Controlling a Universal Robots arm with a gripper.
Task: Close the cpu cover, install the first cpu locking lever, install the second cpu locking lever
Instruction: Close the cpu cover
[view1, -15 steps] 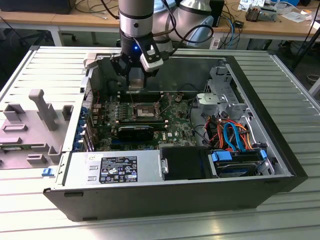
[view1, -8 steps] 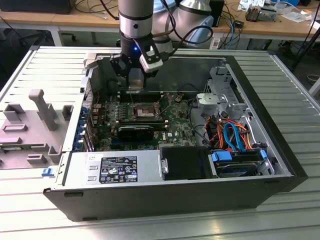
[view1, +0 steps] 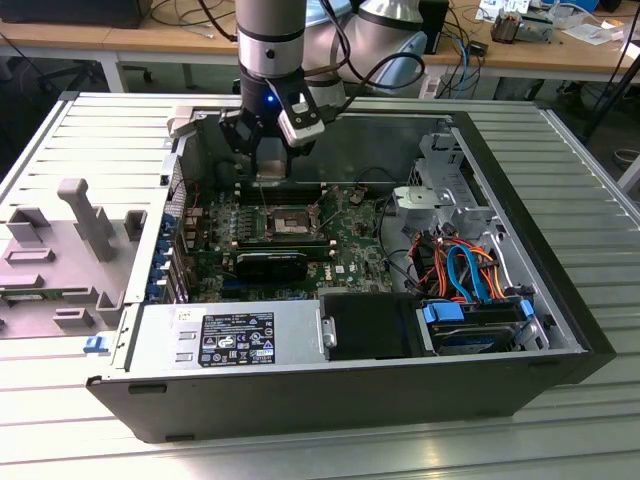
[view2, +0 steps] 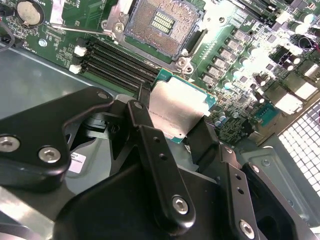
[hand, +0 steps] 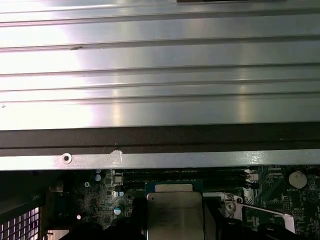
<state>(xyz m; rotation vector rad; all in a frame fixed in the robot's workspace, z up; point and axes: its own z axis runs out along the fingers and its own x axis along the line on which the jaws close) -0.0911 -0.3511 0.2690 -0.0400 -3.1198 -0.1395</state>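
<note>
Nearest to us in the second wrist view, the end effector (view2: 174, 120) has its black fingers (view2: 155, 150) drawn in on a processor chip (view2: 182, 102). It pinches the chip by two opposite edges, silvery lid toward the camera. We judge that this edge hold keeps the pads off the contact side and the chip level. Just past it lie the dark memory slots (view2: 117, 62), and beyond them the socket (view2: 162, 25) is bare, its field of gold pins uncovered. What we take for the cpu cover (view2: 56, 12) is a silvery plate swung back off the socket, on the side of the coin battery (view2: 27, 12). We think it stands open to leave the pins reachable, so none of the closing work is done. A thin metal rod beside the socket, which we take for a locking lever (view2: 85, 30), seems free of its catch. In the exterior view the arm hangs at the upper centre of the frame over the green board (view1: 350, 250), inside the computer case (view1: 350, 410). The case lies on its side, probably so that the board faces up to the arm. The grey power-supply box (view1: 230, 335) sits at the lower left of the case, and the slatted table (view1: 590, 170) carries it all.
</note>
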